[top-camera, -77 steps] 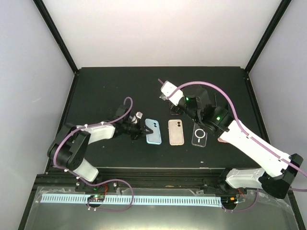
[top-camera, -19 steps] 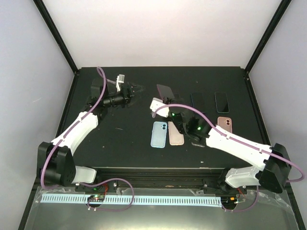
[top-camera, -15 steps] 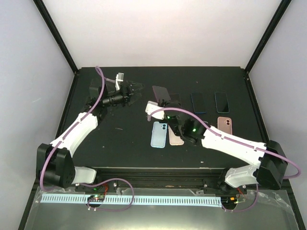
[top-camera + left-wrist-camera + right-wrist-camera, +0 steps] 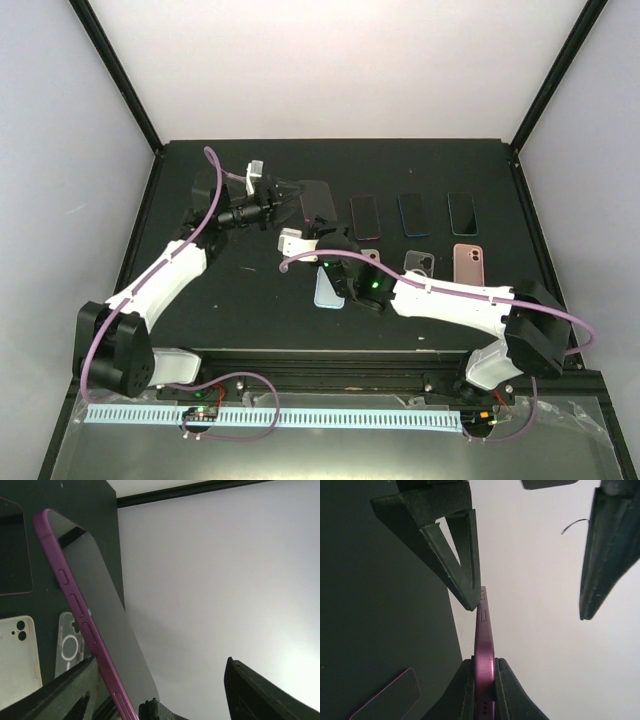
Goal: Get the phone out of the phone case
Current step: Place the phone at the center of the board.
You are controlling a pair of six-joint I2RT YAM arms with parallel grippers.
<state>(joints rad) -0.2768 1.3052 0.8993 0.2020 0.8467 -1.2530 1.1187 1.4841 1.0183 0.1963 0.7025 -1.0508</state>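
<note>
Still pinching the slim purple-cased phone (image 4: 484, 630) by its thin edge in the right gripper (image 4: 484, 666), clamped tight on both faces and holding it up off the black table (image 4: 250, 300). Compared with half a second back, swinging it further left and bringing it right up to the left gripper (image 4: 281, 196) over the far left part of the table, closing the gap that was between them. Also uncovering the dark phone with the reddish rim (image 4: 365, 215) in the far row, while hiding a corner of the light blue phone case (image 4: 328, 292) under the right arm. Keeping the left gripper spread wide, straddling the phone's end rather than gripping it. Getting the best look at that from the right wrist view: spotting one black left finger (image 4: 451, 545) right at the phone's tip, touching or just beside, hard telling which, and the other (image 4: 610, 545) well apart. Not getting any of that from the top view, just seeing a tangle of black there. Catching from the left wrist view: the side buttons (image 4: 75, 605) running down the purple edge, the grey reflective screen, plus a clear ringed case (image 4: 70, 645) and a cream case (image 4: 17, 647) lying flat on the table behind.
</note>
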